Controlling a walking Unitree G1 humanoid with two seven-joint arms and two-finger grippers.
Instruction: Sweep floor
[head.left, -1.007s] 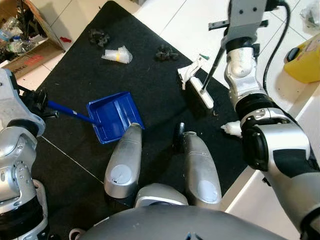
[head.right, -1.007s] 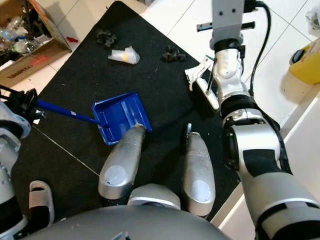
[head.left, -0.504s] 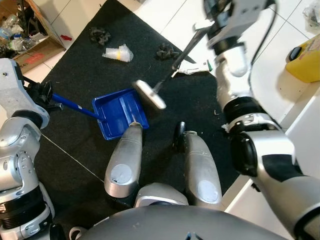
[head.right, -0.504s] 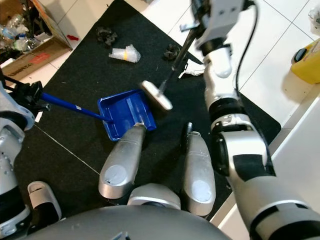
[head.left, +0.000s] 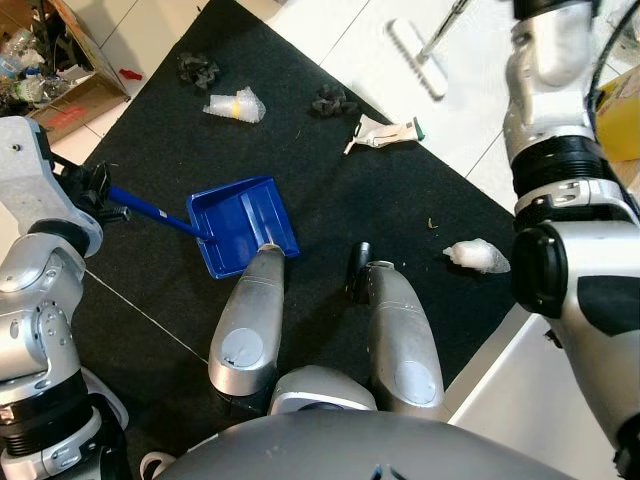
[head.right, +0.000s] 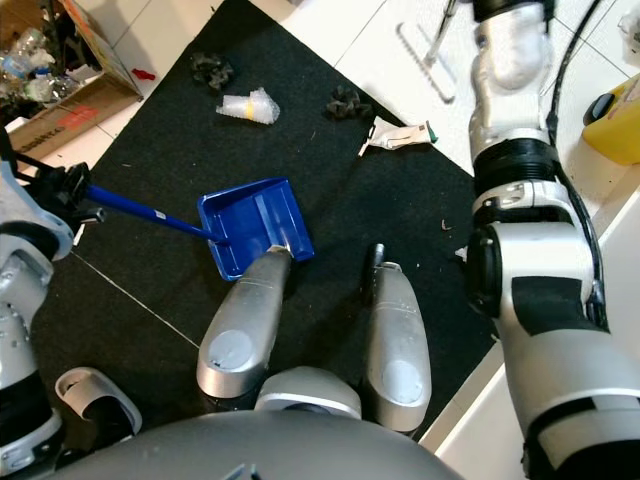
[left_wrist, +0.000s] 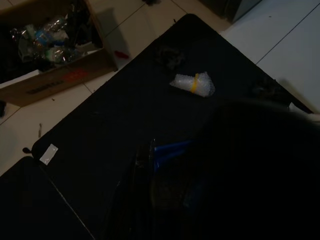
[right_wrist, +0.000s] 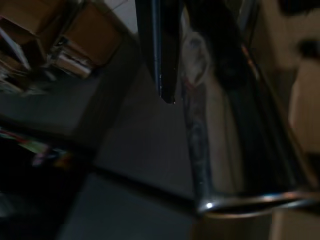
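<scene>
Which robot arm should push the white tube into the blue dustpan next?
The right, probably. It holds the brush, which hangs in the air just beyond the white tube. The left gripper is busy holding the blue dustpan by its handle on the black mat.

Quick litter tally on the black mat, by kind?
Black crumpled clumps: 2
Clear plastic wrapper with yellow band: 1
Flattened white tube: 1
White crumpled wad: 1
Total: 5
</scene>
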